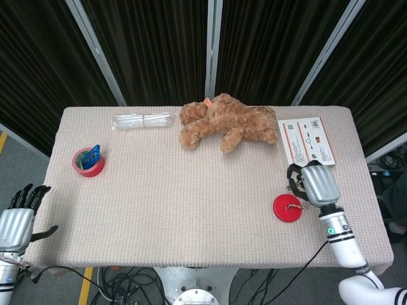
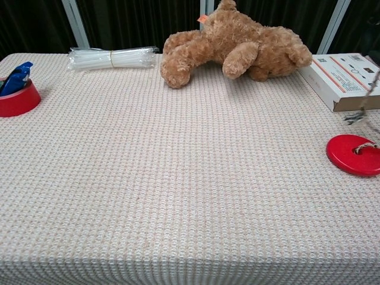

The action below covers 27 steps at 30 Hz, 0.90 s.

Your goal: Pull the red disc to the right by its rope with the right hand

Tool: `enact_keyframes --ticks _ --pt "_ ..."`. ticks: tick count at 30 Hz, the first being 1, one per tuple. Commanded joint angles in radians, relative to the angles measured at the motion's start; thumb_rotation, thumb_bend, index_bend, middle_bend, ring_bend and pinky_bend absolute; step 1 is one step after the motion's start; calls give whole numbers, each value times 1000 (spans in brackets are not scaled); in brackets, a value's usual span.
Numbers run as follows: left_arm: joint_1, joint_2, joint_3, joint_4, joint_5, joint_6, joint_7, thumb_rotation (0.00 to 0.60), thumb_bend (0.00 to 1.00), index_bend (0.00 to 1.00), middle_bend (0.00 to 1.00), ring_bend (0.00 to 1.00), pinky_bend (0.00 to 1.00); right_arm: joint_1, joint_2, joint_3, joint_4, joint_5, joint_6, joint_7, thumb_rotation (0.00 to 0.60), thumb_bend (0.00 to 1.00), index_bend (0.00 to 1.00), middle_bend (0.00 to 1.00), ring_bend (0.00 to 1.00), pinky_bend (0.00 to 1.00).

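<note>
The tabletop (image 1: 191,203) wears a beige woven cloth; behind it hang dark curtains between pale metal posts, and cables lie on the floor below. The disc (image 1: 287,208) lies flat toward the right side of the tabletop, in front of the box (image 1: 306,143). My right hand (image 1: 311,183) hangs above the cloth just right of the disc, fingers curled around the rope (image 2: 362,107), which rises from the disc's centre hole up to them. My left hand (image 1: 18,219) waits off the left edge, fingers apart, holding nothing. At the far edge lie a teddy bear (image 1: 226,122) and a bundle of clear straws (image 1: 143,121). At the left, a blue wrapped packet sits inside a red tape roll (image 1: 88,162).
</note>
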<state>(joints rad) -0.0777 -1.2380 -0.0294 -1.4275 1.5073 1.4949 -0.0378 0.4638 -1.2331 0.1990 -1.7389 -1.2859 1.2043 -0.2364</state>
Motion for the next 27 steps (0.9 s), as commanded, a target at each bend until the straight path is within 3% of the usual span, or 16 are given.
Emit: enact_keyframes --ticks 1,4,6,7,9,11,13,14,27 --pt "0 -3 0 5 -1 -1 -3 600 14 132 123 24 119 29 -58 2 16 -14 -5 -30 600 636 1000 973 692 408" --pt "1 -5 0 9 -2 -2 -7 600 15 132 123 24 119 26 -81 -15 32 -36 2 -24 600 617 1000 973 692 408" --pt "1 -6 1 12 -2 -3 -9 600 13 132 123 24 119 20 -76 -34 47 -55 2 -19 600 540 989 972 685 407" --pt "1 -6 2 13 -2 -3 -10 600 14 133 123 24 119 17 -66 -45 53 -66 -5 -13 600 466 960 958 662 393" --pt "1 -5 2 15 -2 -4 -12 600 14 133 123 24 119 17 -21 -79 52 -71 -56 -7 600 297 809 824 525 281" --pt "0 -5 1 15 -1 -4 -13 600 14 133 123 24 119 26 35 -104 27 -38 -128 -27 600 125 469 488 244 82" --pt "-2 -6 1 13 1 -4 -11 600 14 132 123 24 119 36 79 -116 2 -4 -171 -76 600 27 120 146 46 3" --pt "-2 -7 1 13 1 -5 -10 600 14 132 123 24 119 35 79 -115 1 -6 -160 -86 600 1 10 24 0 0" --pt "-2 -2 0 5 3 0 -9 600 14 133 123 24 119 -21 48 -107 39 -102 -15 7 600 0 0 0 0 0"
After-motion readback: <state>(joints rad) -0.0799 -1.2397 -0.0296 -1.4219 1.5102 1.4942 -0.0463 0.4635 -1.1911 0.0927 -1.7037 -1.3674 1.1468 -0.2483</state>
